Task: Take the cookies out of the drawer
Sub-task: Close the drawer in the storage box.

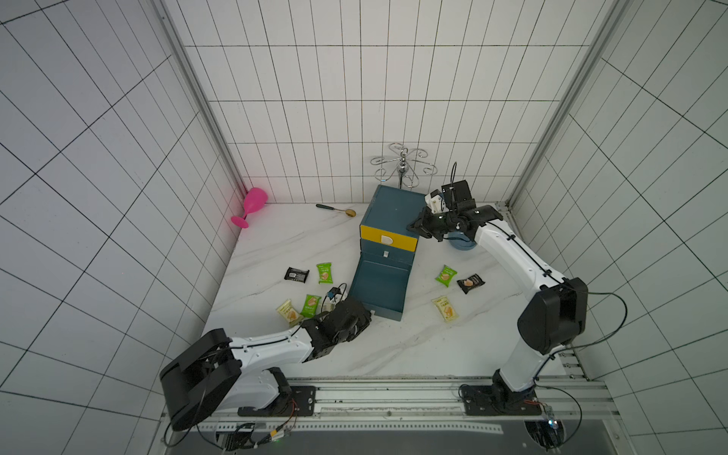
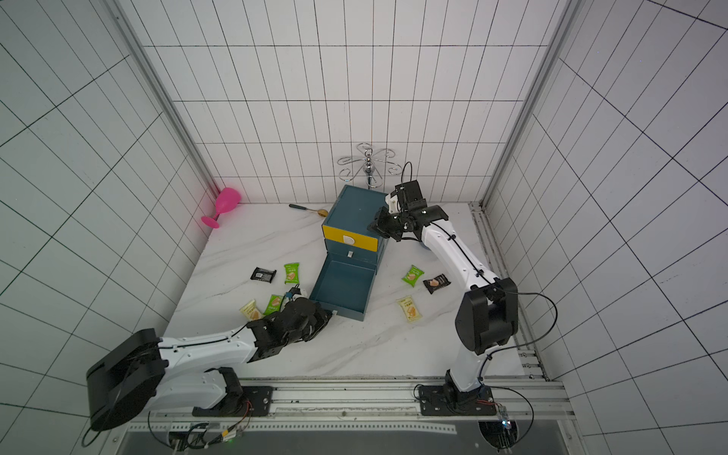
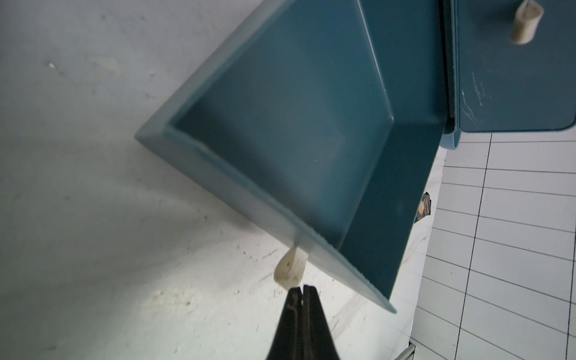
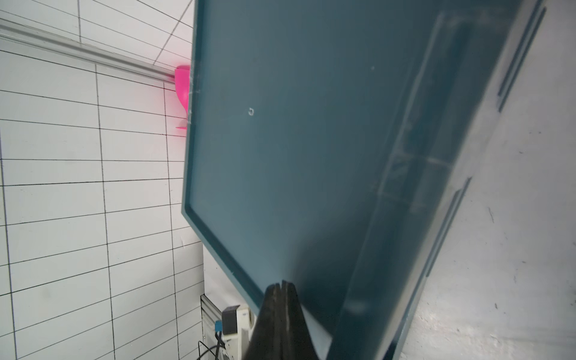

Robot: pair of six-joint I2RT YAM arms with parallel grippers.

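The dark blue drawer [image 1: 378, 283] is pulled far out of the blue cabinet [image 1: 394, 208] and its floor [image 3: 280, 124] is bare. The cookies lie on the white table. Several are left of the drawer: a black packet [image 1: 296, 274], green ones [image 1: 324, 273] [image 1: 311, 305] and a pale yellow one [image 1: 286, 311]. To its right lie a green [image 1: 446, 275], a black [image 1: 470, 283] and a yellow packet [image 1: 445, 308]. My left gripper [image 3: 303, 288] is shut and empty, its tips right beside the drawer's white knob [image 3: 290, 271]. My right gripper [image 4: 282, 283] is shut against the cabinet's upper right side.
A yellow-fronted top drawer [image 1: 388, 238] is closed. A pink goblet [image 1: 252, 205] stands at the back left wall, with a spoon [image 1: 337, 210] beside the cabinet. A wire rack [image 1: 402, 165] stands behind it. A blue-grey bowl [image 1: 461, 244] sits under my right arm.
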